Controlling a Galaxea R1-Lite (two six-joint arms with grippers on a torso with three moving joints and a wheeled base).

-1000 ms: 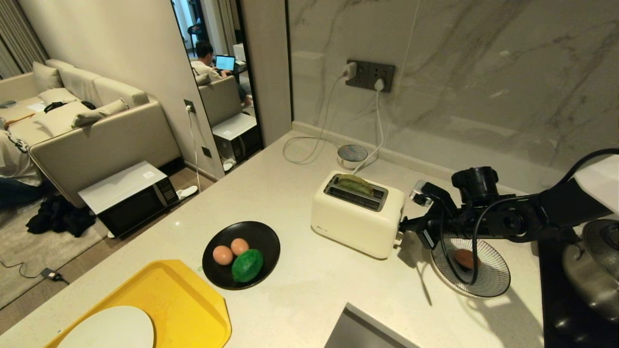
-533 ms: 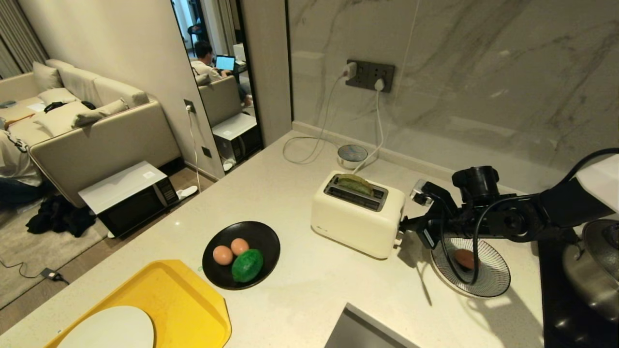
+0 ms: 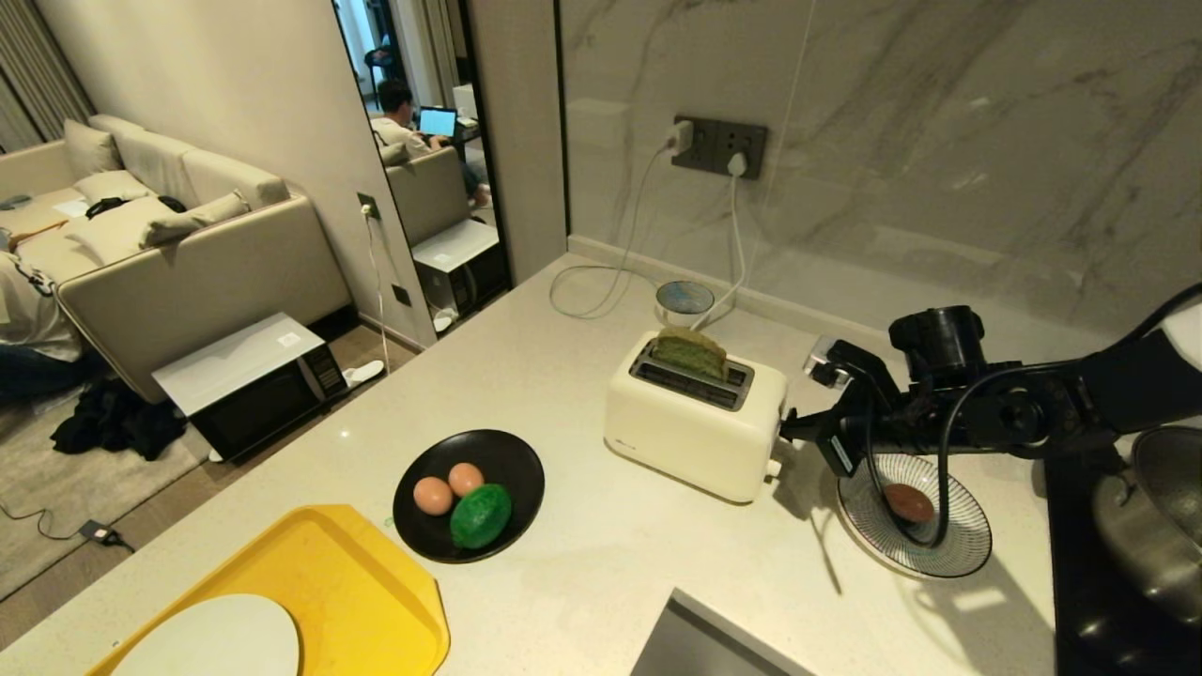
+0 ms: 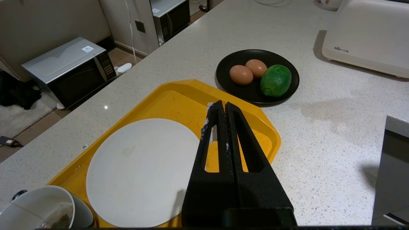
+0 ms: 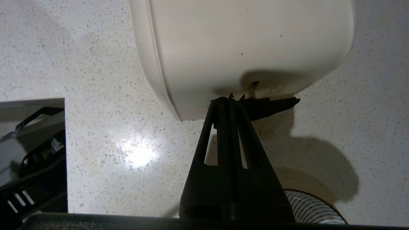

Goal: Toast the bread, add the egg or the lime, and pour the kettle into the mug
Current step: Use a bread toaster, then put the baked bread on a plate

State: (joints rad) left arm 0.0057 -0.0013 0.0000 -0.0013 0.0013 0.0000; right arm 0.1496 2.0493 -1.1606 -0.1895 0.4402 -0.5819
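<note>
Right pincer [image 3: 787, 430], fingers pressed together and empty, sits against the cream toaster's [image 3: 690, 437] end; the pale green square bread slice [image 3: 690, 351] stands up from its slot, mid-table near the marble-wall edge.

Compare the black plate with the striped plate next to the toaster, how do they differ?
The black plate is plain and dark; the striped plate is pale with thin radiating lines. The black plate holds two eggs and a lime; the striped plate holds one egg. The black plate sits left of the toaster in the head view, the striped plate right of it, under the right gripper. Both are round and rest on the counter.
</note>
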